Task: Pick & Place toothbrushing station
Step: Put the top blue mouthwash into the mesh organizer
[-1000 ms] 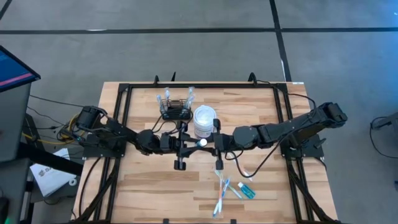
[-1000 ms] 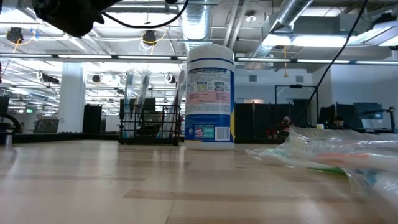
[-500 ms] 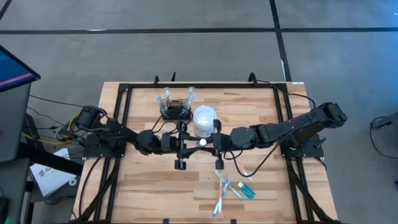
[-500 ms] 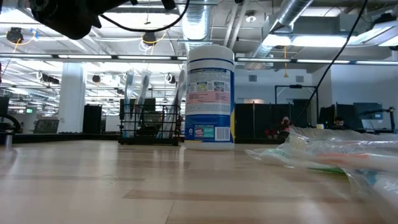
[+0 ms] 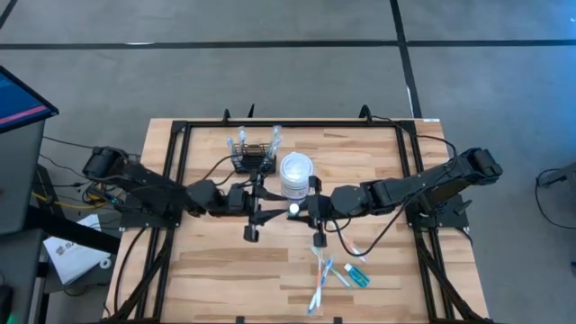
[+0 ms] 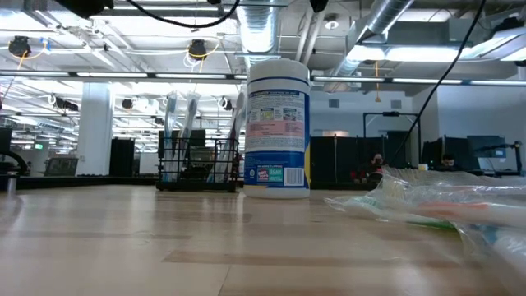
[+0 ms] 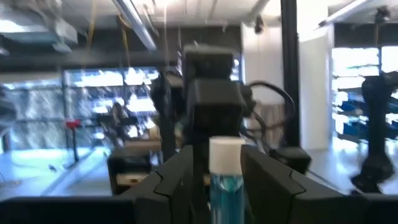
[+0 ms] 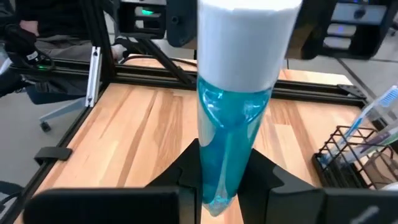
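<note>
The toothbrushing station (image 5: pixel 255 160) is a black wire rack with toothbrushes standing in it, on the table's far side beside a white tub (image 5: pixel 295 174); it also shows in the low view (image 6: pixel 197 164). A blue tube with a white cap (image 5: pixel 292 208) stands upright above mid-table, and my right gripper (image 5: pixel 306 211) is shut on it. My left gripper (image 5: pixel 274 208) is open just to the tube's left. In its wrist view the tube (image 7: pixel 224 174) shows between its fingers with narrow gaps. My right gripper pinches the tube's lower blue part (image 8: pixel 219 177) between its two fingers, coming from the table's right, roughly level. The tube stands up from the fingers with its white cap (image 8: pixel 245 37) on top, lifted clear of the table.
Packaged toothbrushes (image 5: pixel 320 277) and a small teal tube (image 5: pixel 357 274) lie near the table's front; their clear wrapping (image 6: pixel 444 205) fills the low view's right. A black frame rail (image 5: pixel 288 124) runs round the tabletop. Bare wood lies at front left.
My left gripper has stayed beside the tube at about the same height, turning a little; its dark bulk has left the top of the low view. The tube has stayed upright in my right gripper.
</note>
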### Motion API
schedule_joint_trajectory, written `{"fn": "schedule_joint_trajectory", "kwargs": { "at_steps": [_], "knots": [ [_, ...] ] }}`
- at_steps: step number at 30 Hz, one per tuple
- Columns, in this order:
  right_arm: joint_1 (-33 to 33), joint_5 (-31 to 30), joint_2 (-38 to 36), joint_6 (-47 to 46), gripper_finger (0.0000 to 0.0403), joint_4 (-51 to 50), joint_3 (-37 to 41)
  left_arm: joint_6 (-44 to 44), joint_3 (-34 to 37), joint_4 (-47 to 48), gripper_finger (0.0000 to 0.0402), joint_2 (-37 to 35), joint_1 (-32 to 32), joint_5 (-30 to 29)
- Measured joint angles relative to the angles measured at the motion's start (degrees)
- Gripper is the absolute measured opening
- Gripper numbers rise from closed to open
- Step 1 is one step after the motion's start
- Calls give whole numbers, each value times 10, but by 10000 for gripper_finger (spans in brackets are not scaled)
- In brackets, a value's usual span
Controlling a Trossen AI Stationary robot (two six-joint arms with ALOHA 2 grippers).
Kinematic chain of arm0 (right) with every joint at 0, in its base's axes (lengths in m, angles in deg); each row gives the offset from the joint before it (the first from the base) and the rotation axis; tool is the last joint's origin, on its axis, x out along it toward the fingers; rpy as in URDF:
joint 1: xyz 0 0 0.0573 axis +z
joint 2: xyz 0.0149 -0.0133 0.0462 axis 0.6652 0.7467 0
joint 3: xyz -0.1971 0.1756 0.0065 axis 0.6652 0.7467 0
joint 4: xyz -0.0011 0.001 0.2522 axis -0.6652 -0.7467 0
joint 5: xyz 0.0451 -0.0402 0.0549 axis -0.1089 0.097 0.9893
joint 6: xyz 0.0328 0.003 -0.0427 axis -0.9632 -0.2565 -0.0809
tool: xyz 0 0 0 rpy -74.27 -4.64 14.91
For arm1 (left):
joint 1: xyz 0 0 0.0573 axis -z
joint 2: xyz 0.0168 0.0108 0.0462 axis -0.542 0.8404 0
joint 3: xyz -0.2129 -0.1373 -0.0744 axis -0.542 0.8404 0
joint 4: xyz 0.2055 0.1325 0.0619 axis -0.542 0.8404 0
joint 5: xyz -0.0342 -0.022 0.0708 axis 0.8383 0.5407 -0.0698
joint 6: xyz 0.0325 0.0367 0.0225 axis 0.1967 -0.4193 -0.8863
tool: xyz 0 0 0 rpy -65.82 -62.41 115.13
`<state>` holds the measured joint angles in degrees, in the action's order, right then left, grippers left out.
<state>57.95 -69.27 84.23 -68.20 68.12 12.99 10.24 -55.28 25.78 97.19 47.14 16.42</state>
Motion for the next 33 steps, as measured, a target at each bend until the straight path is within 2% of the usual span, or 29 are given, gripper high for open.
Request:
{"fn": "schedule_joint_trajectory", "kwargs": {
  "at_steps": [6,12,24,33],
  "knots": [
    [-2,15,0,-7,54,-3,0,73,-11,87,129,-17,-37,51],
    [-3,16,0,-11,54,-18,0,90,-25,91,135,-15,-47,102],
    [-3,13,-1,-17,54,-35,0,106,-28,119,155,-15,-45,123],
    [-7,13,-1,-21,54,-34,0,98,-28,120,168,-15,-45,106]
  ]
}}
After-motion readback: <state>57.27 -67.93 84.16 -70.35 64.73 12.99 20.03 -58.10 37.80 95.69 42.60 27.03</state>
